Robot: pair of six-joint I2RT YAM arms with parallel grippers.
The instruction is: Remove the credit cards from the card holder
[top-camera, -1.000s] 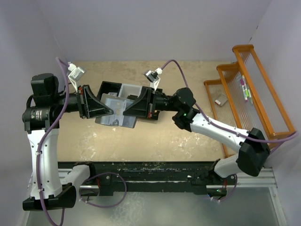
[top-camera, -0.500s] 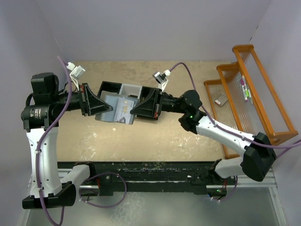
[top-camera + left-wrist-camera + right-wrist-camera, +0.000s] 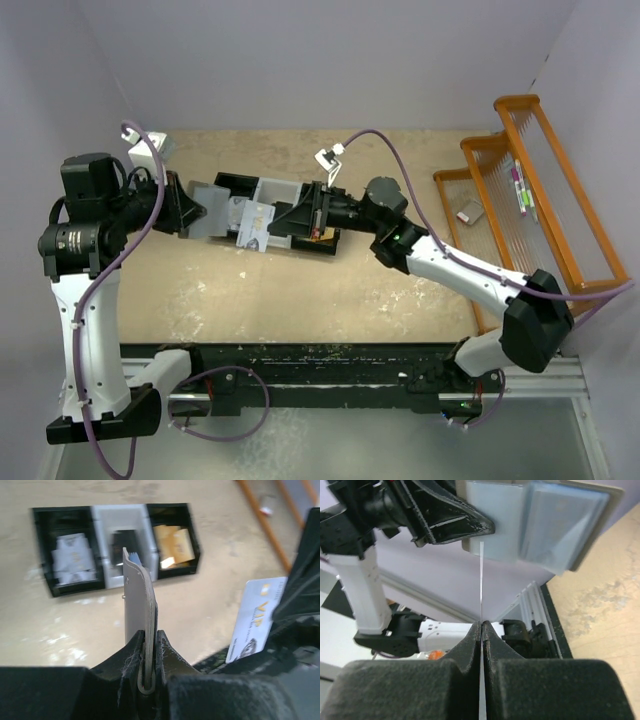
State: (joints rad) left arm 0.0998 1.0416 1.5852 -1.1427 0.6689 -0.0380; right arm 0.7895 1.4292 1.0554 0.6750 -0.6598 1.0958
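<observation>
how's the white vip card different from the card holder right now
The white card is thin with gold print; the card holder is thicker, plain grey. The right gripper pinches the white card; the left gripper clamps the card holder. Both are held aloft.

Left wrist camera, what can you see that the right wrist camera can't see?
Only the left wrist camera shows the black-and-white three-compartment tray with orange-gold cards in one end, and the printed face of the white plastic card. Only the right wrist camera shows the ribbed pale-blue pocket side of the flat grey card holder and the left arm's white link. Both show the holder pinched in the left hand and the white card pinched in the right hand.
</observation>
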